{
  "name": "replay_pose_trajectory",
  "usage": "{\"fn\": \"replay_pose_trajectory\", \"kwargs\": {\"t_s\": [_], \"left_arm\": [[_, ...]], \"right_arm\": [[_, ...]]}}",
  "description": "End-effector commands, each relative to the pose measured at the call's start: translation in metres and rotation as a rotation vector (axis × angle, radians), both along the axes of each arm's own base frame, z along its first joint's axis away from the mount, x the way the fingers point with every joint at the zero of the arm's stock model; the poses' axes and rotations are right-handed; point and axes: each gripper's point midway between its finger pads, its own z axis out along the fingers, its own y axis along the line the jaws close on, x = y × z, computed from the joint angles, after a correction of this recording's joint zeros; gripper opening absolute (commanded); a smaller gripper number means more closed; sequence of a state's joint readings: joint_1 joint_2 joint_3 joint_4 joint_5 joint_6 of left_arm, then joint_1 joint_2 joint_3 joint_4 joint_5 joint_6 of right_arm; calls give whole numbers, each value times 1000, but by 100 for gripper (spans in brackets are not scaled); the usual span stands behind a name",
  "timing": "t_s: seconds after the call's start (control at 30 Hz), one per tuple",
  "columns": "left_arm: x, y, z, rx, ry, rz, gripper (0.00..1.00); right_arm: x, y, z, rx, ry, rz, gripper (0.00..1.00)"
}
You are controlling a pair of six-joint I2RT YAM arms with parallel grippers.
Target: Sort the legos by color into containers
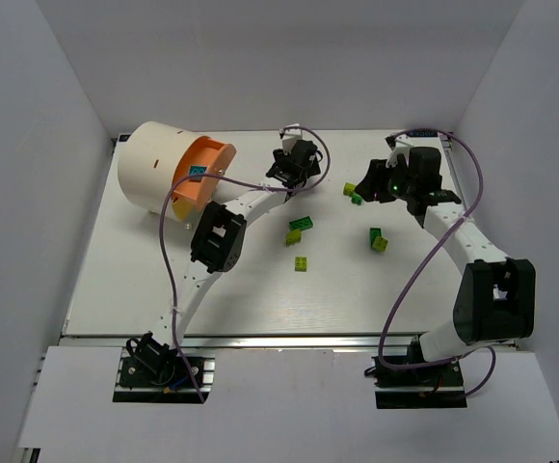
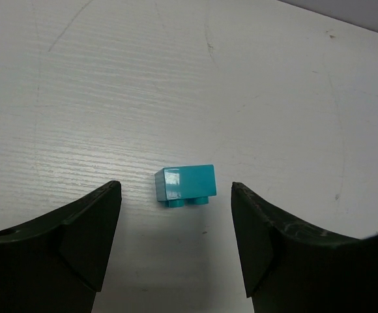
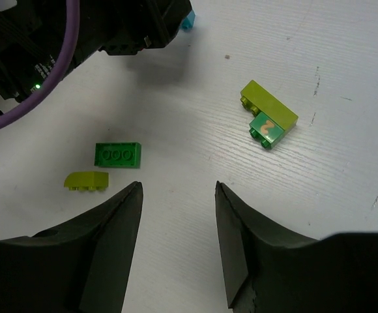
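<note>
A cyan lego (image 2: 184, 185) lies on the white table just ahead of and between the fingertips of my open left gripper (image 2: 174, 195), untouched. In the top view this gripper (image 1: 294, 166) hangs at the back middle, right of the cream drum (image 1: 154, 159) with its orange tray face (image 1: 205, 174). My right gripper (image 3: 177, 189) is open and empty above bare table. A dark green lego (image 3: 117, 155) and a yellow-green one (image 3: 86, 180) lie to its left. A yellow-green lego (image 3: 269, 105) joined to a small green one (image 3: 266, 129) lies ahead to its right.
In the top view more legos lie mid-table: a yellow-green one (image 1: 301, 263) and a green and yellow-green pair (image 1: 378, 239). A small cyan piece (image 1: 198, 173) shows in the drum's orange face. White walls close in the table on three sides.
</note>
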State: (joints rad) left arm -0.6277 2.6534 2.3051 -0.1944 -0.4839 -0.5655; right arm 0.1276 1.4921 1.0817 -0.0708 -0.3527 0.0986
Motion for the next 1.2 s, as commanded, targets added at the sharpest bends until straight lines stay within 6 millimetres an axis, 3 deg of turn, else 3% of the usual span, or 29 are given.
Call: {"fn": "replay_pose_trajectory", "kwargs": {"t_s": [0.0, 0.17, 0.47, 0.8, 0.93, 1.0, 1.07, 1.1, 1.13, 1.17], "left_arm": [[10, -1, 28, -30, -71, 30, 78], [13, 1, 10, -8, -66, 40, 78], [14, -3, -6, -23, -58, 40, 71], [18, -3, -1, -48, -64, 28, 33], [18, -10, 23, -61, -98, -20, 16], [15, -11, 57, -62, -136, -57, 7], [5, -14, 69, -62, -138, -114, 4], [-1, -13, 107, -81, -182, -138, 3], [-12, -16, 104, -80, -161, -190, 3], [-19, -18, 116, -96, -164, -221, 3]], "right_arm": [[2, -1, 21, 38, -69, 2, 54], [-2, -8, 17, 47, -57, -12, 54], [1, -12, 19, 58, -77, -8, 54], [-5, -11, 15, 58, -69, 15, 53], [-8, -8, 19, 55, -85, 49, 52], [-9, -4, 20, 53, -90, 74, 50], [-10, -4, 22, 46, -101, 88, 49], [-11, -2, 23, 46, -104, 96, 48], [-12, -1, 24, 44, -112, 104, 47], [-17, -1, 19, 38, -88, 111, 46]]}}
